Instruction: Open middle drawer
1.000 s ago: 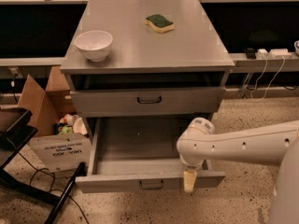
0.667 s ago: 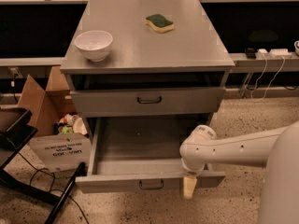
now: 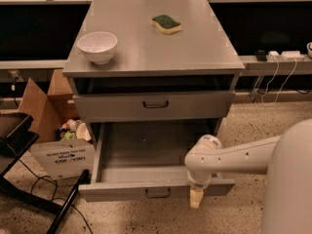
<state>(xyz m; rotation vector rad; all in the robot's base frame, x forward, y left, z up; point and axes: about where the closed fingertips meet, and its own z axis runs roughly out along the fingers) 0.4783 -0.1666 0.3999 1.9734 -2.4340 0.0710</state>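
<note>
Since the grey cabinet (image 3: 156, 48) has not moved, we look at its middle drawer (image 3: 141, 152), which stays pulled far out at six o'clock. The gripper (image 3: 196, 199) has slid lower, at three o'clock from the handle (image 3: 158, 193). Open or closed, we cannot tell. The job looks unfinished.
</note>
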